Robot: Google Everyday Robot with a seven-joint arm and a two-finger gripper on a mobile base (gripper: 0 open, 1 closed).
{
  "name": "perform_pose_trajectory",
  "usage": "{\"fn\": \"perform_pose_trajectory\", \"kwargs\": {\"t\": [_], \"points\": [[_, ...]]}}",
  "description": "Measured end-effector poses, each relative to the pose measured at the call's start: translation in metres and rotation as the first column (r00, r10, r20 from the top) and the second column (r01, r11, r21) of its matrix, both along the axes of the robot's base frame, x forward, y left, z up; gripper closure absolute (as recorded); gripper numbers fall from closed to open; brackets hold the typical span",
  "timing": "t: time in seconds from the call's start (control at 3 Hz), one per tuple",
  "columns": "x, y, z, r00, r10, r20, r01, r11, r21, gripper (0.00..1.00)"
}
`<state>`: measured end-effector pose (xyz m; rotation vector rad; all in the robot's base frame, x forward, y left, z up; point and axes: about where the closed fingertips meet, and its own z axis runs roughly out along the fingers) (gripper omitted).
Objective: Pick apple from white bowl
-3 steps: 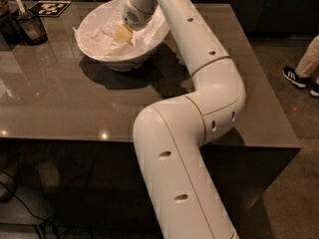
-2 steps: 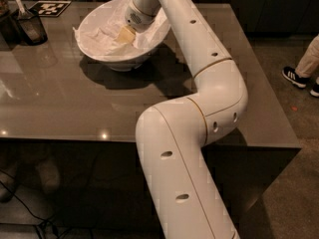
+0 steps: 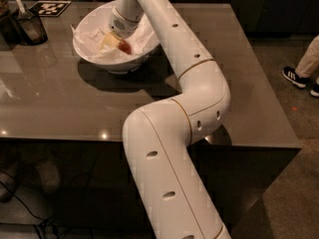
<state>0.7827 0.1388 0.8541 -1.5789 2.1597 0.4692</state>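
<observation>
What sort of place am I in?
Likely an indoor robot test space: black fiducial marker card on glossy grey table, bystander's sneaker on floor. End effector sits inside the wide white bowl by small reddish apple.

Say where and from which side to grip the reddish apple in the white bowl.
Grip the small round reddish apple across its middle, from above: it lies low in the wide white paper-lined bowl, whose sloping walls block side approaches. The gripper sits in the bowl beside it.
</observation>
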Motion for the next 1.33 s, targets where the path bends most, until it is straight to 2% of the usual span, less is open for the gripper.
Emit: {"fn": "perform_pose_trajectory", "kwargs": {"t": [0.33,0.67,1.0,1.33], "points": [[0.0,0.0,0.0,1.0,0.0,0.001,0.0,1.0,0.0,0.0],[0.007,-0.004,0.035,0.9963,-0.037,0.077,0.036,0.999,0.023,0.0],[0.003,-0.011,0.071,0.9887,-0.054,0.14,0.053,0.999,0.012,0.0],[0.007,-0.007,0.067,0.9883,-0.056,0.142,0.054,0.998,0.019,0.0]]}}
